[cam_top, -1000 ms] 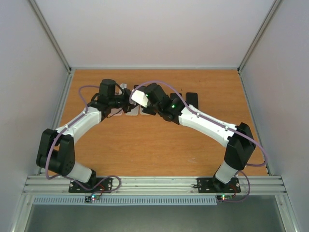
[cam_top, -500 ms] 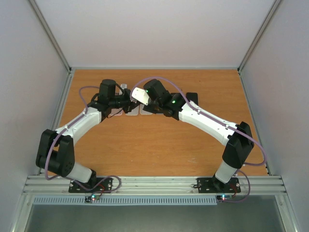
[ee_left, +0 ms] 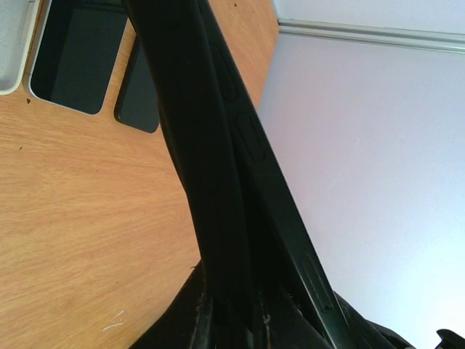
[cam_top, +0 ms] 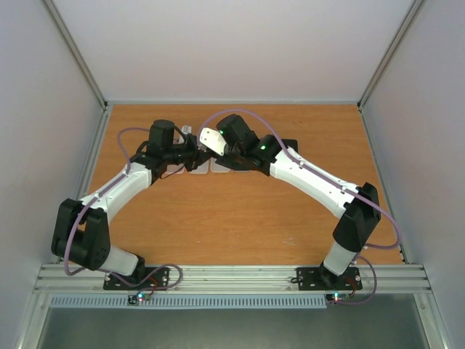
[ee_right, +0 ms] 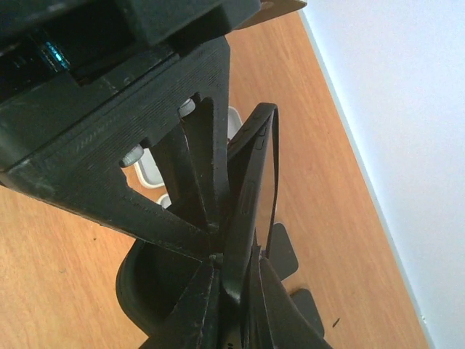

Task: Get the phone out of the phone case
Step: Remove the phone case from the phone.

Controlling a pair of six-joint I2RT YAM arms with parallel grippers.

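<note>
Soft, even light is falling from above onto my table (cam_top: 218, 225), and the overhead camera is rendering it sharp, with only faint, diffuse shadows lying under my arms. A green lamp (cam_top: 260, 148) is glowing on my right forearm. In my left wrist camera the phone case (ee_left: 218, 167) is sitting so close that it is reading as a near-black, soft-edged mass, while the white wall (ee_left: 378, 182) behind it is glaring pale blue. My right wrist camera is underexposing its dark parts too, and the wood beyond is blurring slightly.
</note>
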